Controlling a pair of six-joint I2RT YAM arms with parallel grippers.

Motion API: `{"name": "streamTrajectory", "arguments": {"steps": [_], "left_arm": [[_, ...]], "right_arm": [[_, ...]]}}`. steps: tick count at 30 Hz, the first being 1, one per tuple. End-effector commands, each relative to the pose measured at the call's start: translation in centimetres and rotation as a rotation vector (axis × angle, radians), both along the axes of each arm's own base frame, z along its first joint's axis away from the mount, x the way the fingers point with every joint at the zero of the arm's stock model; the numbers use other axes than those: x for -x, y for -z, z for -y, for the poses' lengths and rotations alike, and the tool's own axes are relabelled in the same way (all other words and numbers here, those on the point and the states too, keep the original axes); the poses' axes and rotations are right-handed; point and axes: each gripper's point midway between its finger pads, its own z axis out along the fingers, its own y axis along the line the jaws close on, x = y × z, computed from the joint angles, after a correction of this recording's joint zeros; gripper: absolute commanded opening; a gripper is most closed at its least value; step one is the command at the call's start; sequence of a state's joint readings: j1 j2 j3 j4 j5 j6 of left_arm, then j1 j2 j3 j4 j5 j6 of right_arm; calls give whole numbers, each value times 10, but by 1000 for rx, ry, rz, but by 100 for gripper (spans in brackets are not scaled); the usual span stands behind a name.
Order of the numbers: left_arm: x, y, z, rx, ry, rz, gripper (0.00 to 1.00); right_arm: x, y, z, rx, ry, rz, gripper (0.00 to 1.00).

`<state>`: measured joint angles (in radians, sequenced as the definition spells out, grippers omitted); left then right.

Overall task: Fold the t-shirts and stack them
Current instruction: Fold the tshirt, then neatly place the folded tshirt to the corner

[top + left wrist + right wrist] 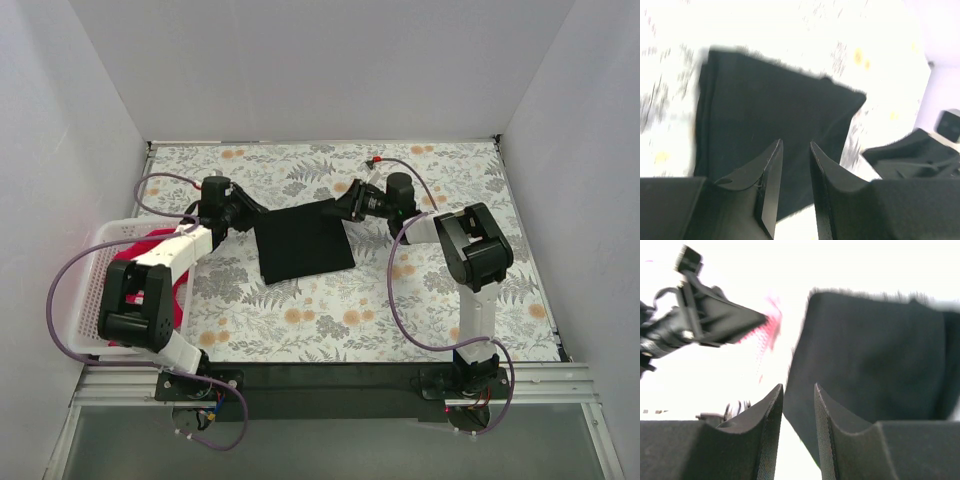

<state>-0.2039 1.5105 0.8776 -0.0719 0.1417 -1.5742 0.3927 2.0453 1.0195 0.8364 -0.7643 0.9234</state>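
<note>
A floral-patterned tabletop (420,310) fills the overhead view, with white walls on three sides and two black-and-white robot arms bolted at its near edge. A white plastic lattice basket (85,300) sits along the left edge, towards the near-left corner. The black t-shirt (303,243) lies near the middle of the tabletop, a little towards the far edge, folded into a flat rectangle and turned slightly askew. The red-pink t-shirt (140,245) is bunched inside the basket, partly hidden under the left arm. The left gripper (796,145) hovers just beside the black shirt's far-left corner. Its jaws are a narrow gap apart, with nothing pinched between them. The right gripper (798,387) sits just beside the far-right corner, its jaws likewise narrowly parted and empty. Both wrist views are blurred. The black shirt looks light, soft and limp, so it would likely sag and come unfolded if lifted by a single corner. A pinch through all layers at two corners of one edge looks the safer hold. The red-pink shirt, judged from its heap, would need lifting out by a hem or shoulder and spreading flat before folding.
</note>
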Motion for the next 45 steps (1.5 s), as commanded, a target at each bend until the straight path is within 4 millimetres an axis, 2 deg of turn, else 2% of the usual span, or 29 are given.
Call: {"name": "streamTrajectory", "arguments": {"steps": [1,2,3,4,5,6,7,8,9,12,14,17,19,22,24,25,28,29,30,31,33,36,37,38,39,40,42,43,45], "left_arm": [[-27,10,-4,-22,-1,-12,27],[-39,4,-3,-21,0,5,27],[-43,22,-3,-27,2,-37,27],[-47,27,-3,-25,1,-50,27],[-55,27,-3,-22,2,-49,27],[-58,43,-4,-25,-2,-83,27],[-60,48,-4,-26,-5,-94,26],[-63,53,-5,-25,-9,-104,26],[-65,58,-6,-23,-17,-113,26],[-62,84,-12,-22,-35,-176,25],[-61,92,-16,-16,-46,-198,25],[-57,104,-20,-19,-57,-226,25],[-55,107,-22,-19,-58,-235,25],[-57,99,-22,-19,-49,-218,26],[-60,82,-21,-21,-36,-181,28],[-61,76,-22,-23,-32,-169,30],[-67,45,-20,-25,-11,-111,36],[-69,34,-18,-19,-1,-90,38],[-69,19,-17,-18,6,-64,40],[-69,11,-18,-22,8,-49,41],[-66,-14,-22,-47,7,-4,45],[-56,-38,-35,-108,-21,28,46],[-52,-43,-39,-133,-20,38,46],[-48,-46,-42,-153,-22,44,47],[-41,-59,-49,-182,-43,70,52],[-33,-57,-54,-214,-42,68,53],[-22,-71,-67,-263,-81,96,54],[-16,-71,-75,-303,-100,99,57],[-7,-86,-85,-342,-128,132,59]], "right_arm": [[-36,-25,-10,-45,36,54,38],[-49,-28,-15,-57,43,64,38],[-56,-28,-17,-66,57,48,38],[-62,-28,-20,-72,61,45,38],[-68,-17,-22,-67,68,25,38],[-80,-23,-25,-75,83,44,38],[-84,-17,-26,-70,89,23,38],[-89,-2,-28,-57,93,-4,38],[-97,0,-29,-55,106,0,38],[-108,31,-23,-26,151,-56,38],[-113,53,-13,-6,185,-100,38],[-118,76,3,20,232,-154,38],[-121,84,14,36,255,-171,38],[-121,77,20,47,251,-151,38],[-118,60,22,55,238,-114,38],[-117,41,22,46,230,-80,38],[-105,23,23,47,214,-49,38],[-102,3,23,34,211,-15,38],[-92,3,23,37,199,-25,38],[-87,-15,21,24,187,5,38],[-68,-17,16,23,145,-3,38],[-34,-38,-3,12,66,30,38],[-13,-41,-15,12,24,33,38],[-2,-42,-21,12,1,34,38],[9,-41,-29,13,-25,33,38],[29,-40,-43,16,-73,29,38],[47,-37,-58,15,-117,35,38],[62,-31,-72,19,-159,28,38],[83,-17,-92,33,-214,17,38]]}}
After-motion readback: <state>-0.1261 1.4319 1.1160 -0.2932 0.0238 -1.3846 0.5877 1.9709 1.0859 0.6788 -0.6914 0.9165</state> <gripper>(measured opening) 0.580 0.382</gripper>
